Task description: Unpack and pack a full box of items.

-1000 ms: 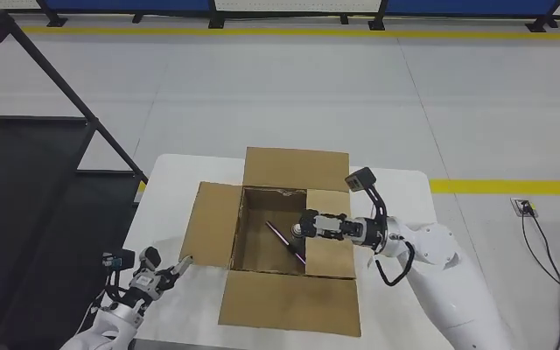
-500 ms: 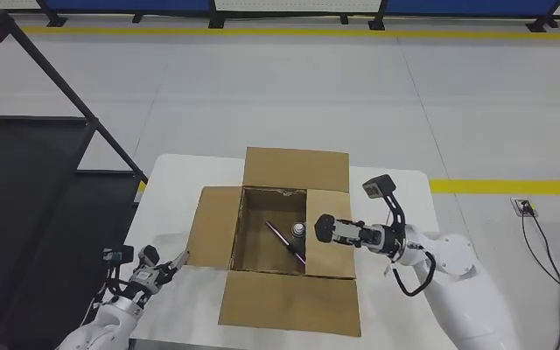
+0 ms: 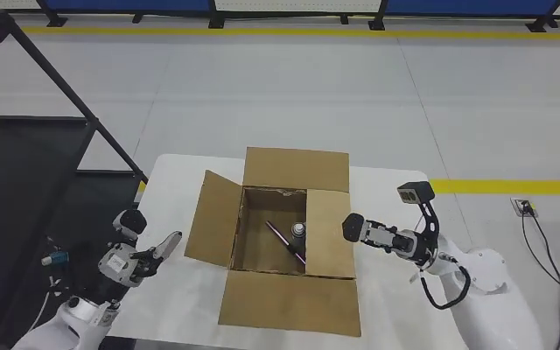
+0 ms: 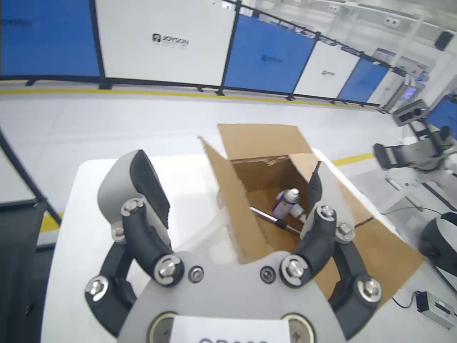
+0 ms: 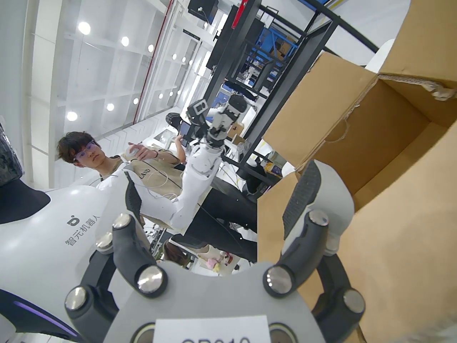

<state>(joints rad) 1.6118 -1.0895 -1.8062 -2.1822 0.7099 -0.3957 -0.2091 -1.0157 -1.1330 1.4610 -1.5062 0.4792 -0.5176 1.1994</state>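
The left hand (image 3: pixel 166 246) and right hand (image 3: pixel 352 227) are wide open and empty. Caution: the upright bottle (image 3: pixel 298 230) in the box (image 3: pixel 289 302) may topple if a finger clips it.

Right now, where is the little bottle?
In the top view the little bottle sits on the floor of the open cardboard box, near its right-hand wall, right next to the thin dark rod lying there.
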